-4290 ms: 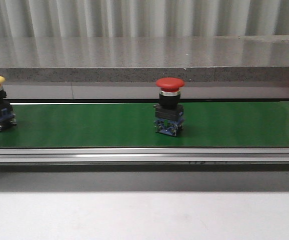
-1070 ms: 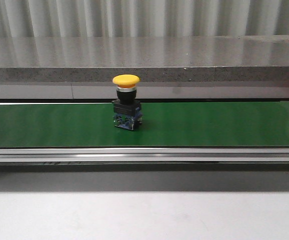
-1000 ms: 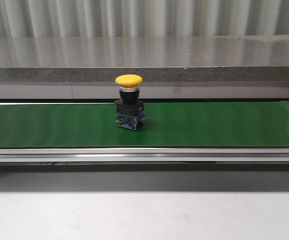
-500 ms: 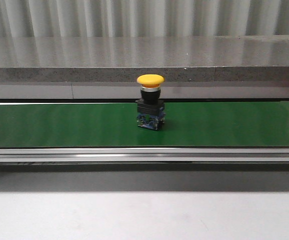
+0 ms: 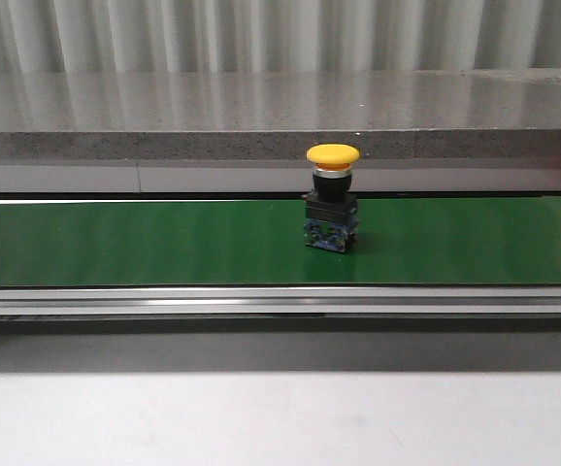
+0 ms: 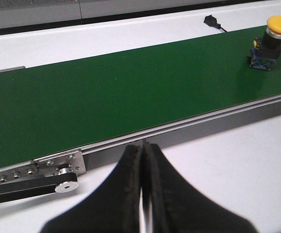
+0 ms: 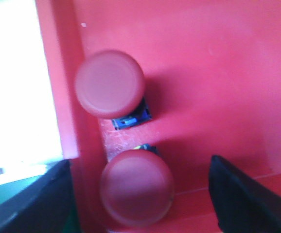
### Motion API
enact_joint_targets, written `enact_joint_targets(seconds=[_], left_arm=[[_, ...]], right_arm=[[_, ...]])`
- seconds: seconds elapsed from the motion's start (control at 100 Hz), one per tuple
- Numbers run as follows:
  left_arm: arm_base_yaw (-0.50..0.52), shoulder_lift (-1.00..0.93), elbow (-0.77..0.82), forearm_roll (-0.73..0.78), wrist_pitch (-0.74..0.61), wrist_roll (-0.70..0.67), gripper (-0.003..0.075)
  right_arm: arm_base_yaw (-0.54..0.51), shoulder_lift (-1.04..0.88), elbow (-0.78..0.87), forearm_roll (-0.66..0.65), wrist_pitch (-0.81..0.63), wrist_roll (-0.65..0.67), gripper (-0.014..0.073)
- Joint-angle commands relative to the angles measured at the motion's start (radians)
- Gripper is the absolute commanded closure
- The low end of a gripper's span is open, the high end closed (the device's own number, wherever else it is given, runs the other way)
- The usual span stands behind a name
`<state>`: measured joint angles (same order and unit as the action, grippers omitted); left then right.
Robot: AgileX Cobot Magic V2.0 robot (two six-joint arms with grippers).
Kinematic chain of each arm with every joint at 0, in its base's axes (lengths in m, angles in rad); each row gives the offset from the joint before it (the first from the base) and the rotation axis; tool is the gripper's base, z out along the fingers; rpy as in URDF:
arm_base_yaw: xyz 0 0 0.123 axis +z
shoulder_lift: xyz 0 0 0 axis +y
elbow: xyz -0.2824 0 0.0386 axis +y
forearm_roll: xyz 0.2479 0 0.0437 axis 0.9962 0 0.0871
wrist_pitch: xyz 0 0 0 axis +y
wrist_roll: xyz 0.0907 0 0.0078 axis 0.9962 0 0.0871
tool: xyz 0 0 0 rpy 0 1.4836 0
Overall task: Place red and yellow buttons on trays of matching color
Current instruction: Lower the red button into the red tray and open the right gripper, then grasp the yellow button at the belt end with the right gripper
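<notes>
A yellow button (image 5: 332,209) with a black and blue base stands upright on the green conveyor belt (image 5: 115,243), a little right of centre. It also shows far off in the left wrist view as the yellow button (image 6: 272,41). My left gripper (image 6: 143,145) is shut on nothing, over the white table short of the belt's near rail. My right gripper (image 7: 139,161) is open above the red tray (image 7: 203,63). One red button (image 7: 137,188) stands between its spread fingers, untouched. A second red button (image 7: 110,83) stands just beyond. No yellow tray is in view.
A grey stone ledge (image 5: 280,116) runs behind the belt. An aluminium rail (image 5: 280,301) edges the belt's near side, with a bracket and pulley (image 6: 58,174) at its end. A small black plug (image 6: 212,21) lies on the white strip behind the belt.
The yellow button has ridden the belt to the right, from the far left to right of centre. The red button seen on the belt earlier is gone from the front view.
</notes>
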<state>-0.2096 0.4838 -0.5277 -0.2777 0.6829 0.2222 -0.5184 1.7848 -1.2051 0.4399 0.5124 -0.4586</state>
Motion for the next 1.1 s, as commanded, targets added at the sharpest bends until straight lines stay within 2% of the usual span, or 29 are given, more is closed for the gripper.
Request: enact_joint_targets(seconds=[0.0, 0.29, 0.63, 0.85, 1.09], left_arm=[[-0.01, 0.006, -0.026, -0.026, -0.061, 0.003, 0.074], [-0.01, 0.006, -0.026, -0.026, -0.061, 0.003, 0.074], [-0.01, 0.006, -0.026, -0.026, -0.061, 0.003, 0.074], [-0.01, 0.006, -0.026, -0.026, -0.061, 0.003, 0.074], [-0.01, 0.006, -0.026, -0.026, -0.061, 0.003, 0.074]], right_arm=[[-0.004, -0.109, -0.004, 0.014, -0.016, -0.003, 0.0013], [-0.004, -0.348, 0.101, 0.025, 0.006, -0.003, 0.0013], [0.034, -0.542, 0.105, 0.083, 0.199, -0.003, 0.0008], [0.148, -0.567, 0.105, 0.127, 0.273, -0.004, -0.0057], [0.341, -0.564, 0.105, 0.127, 0.302, -0.048, -0.0053]])
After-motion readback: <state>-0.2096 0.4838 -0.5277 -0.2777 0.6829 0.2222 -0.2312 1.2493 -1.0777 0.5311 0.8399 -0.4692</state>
